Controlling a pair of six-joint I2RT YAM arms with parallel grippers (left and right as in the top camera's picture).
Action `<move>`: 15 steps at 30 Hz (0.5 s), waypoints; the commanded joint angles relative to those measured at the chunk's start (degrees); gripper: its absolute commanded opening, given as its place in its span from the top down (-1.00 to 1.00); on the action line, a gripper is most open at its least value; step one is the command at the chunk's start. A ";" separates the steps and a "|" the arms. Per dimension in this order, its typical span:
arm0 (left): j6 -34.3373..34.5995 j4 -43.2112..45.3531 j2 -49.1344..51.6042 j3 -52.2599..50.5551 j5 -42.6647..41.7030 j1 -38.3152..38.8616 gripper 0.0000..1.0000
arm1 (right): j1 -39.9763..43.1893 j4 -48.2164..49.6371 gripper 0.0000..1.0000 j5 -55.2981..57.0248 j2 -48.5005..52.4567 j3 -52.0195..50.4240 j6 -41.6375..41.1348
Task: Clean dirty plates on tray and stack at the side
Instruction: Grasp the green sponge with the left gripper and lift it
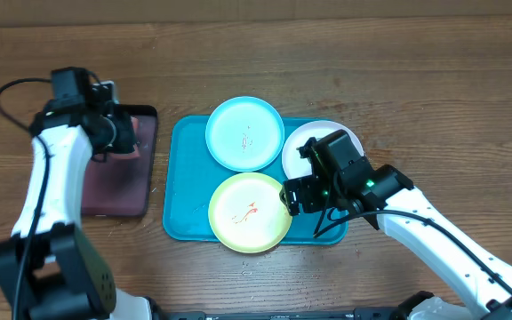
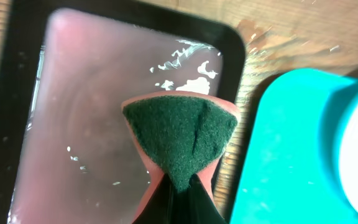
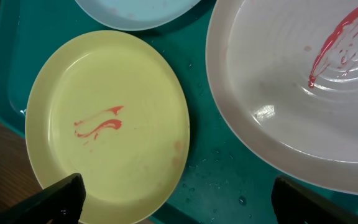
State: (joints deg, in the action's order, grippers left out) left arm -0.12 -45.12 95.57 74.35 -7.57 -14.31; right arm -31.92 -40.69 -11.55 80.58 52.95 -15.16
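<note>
The turquoise tray (image 1: pixel 185 178) lies mid-table and holds three plates with red smears: light blue (image 1: pixel 244 133) at the back, yellow-green (image 1: pixel 248 212) at the front, white (image 1: pixel 305 142) at the right, partly under my right arm. My right gripper (image 1: pixel 302 197) is open and empty above the tray, between the yellow-green plate (image 3: pixel 107 124) and the white plate (image 3: pixel 291 99). My left gripper (image 1: pixel 124 135) is shut on a sponge (image 2: pixel 180 134) with a dark green scrub face and pink body, held over the small black-rimmed tray (image 2: pixel 17 93).
The black-rimmed tray (image 1: pixel 118 169) with a pinkish wet inside sits left of the turquoise tray (image 2: pixel 291 155). Bare wooden table lies behind and to the right of the tray. A cable loops at the far left (image 1: pixel 7 93).
</note>
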 commanded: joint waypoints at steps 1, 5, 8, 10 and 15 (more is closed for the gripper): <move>-0.02 0.15 -4.61 -1.38 -8.94 -3.93 0.91 | -0.26 0.83 -0.93 1.36 0.28 1.77 0.59; -4.96 2.27 -10.47 -7.08 -16.52 -8.20 0.91 | -0.26 1.44 -0.93 1.66 0.28 1.77 0.59; -5.68 5.62 -14.78 -12.61 -19.30 -10.45 0.91 | -0.26 1.64 -0.94 1.68 0.28 1.77 0.59; -5.44 8.24 -16.79 -15.80 -20.00 -11.37 0.91 | -0.26 1.84 -0.94 1.66 0.28 1.77 0.59; -5.35 17.55 -17.16 -20.74 -20.55 -12.31 0.92 | -0.26 2.62 -0.94 1.66 0.28 1.77 0.57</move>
State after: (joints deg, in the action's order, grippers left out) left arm -3.62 -30.87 78.96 55.70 -24.88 -26.04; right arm -31.92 -38.57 -10.24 80.97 52.95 -14.96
